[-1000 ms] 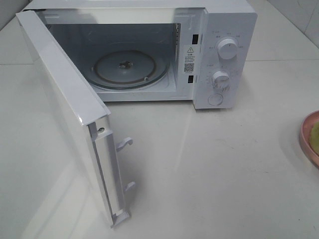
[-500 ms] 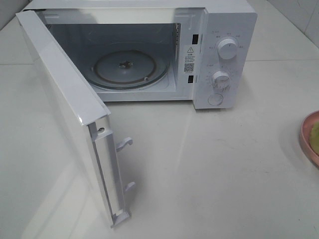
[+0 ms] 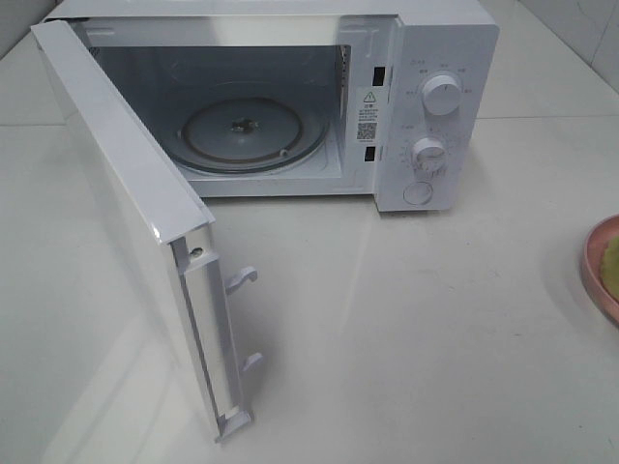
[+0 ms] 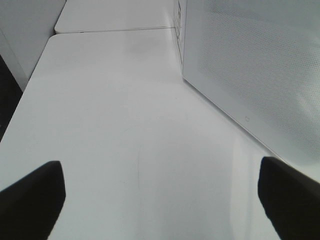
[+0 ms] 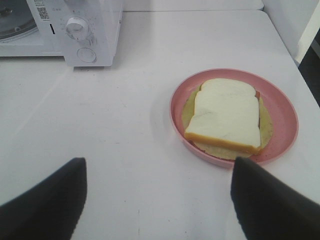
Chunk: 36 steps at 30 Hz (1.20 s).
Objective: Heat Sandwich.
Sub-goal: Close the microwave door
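Resting on pink plate (image 5: 283,107): sandwich (image 5: 227,115), white bread on top, on white table (image 3: 435,319), right of microwave (image 3: 440,39), well apart from it. Swung wide open: microwave door (image 3: 126,193), glass turntable (image 3: 253,133) bare inside. Spread wide, holding nothing: left gripper (image 4: 160,200) over table beside door. Open too, empty: right gripper (image 5: 157,200), near plate, not touching.

A white microwave (image 3: 290,97) stands on a pale worktop (image 3: 416,329), its door (image 3: 135,213) swung wide open, the glass turntable (image 3: 250,132) bare inside. A round pink plate (image 5: 280,107) sits well apart from it.
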Tool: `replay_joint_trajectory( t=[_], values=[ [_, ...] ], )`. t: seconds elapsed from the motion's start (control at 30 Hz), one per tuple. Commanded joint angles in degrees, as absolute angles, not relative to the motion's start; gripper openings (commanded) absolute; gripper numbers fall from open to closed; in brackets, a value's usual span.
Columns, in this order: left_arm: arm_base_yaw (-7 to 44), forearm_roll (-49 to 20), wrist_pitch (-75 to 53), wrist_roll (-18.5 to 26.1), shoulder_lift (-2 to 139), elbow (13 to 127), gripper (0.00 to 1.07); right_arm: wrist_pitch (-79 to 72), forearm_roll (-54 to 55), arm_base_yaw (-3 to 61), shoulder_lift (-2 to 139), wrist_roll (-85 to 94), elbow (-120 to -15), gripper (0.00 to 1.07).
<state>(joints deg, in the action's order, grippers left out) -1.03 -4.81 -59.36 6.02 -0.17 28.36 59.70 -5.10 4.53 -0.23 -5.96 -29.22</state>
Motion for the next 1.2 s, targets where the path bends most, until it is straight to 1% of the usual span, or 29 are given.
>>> replay_joint_trajectory(
  t=[0.03,1.0,1.2],
  values=[
    [-1.1,-5.4,-59.0,5.7,-1.8,28.3,1.0,59.5,-5.0,4.0,-1.8,-5.4,-29.0,0.76],
    [-1.1,-5.4,-59.0,5.6,-1.8,28.3,1.0,59.5,-5.0,4.0,-1.8,-5.5,-29.0,0.76],
    [-1.1,-5.7,-57.7,4.1,-0.7,29.6,0.99,59.5,-5.0,4.0,-1.8,-5.5,-29.0,0.76]
  ],
)
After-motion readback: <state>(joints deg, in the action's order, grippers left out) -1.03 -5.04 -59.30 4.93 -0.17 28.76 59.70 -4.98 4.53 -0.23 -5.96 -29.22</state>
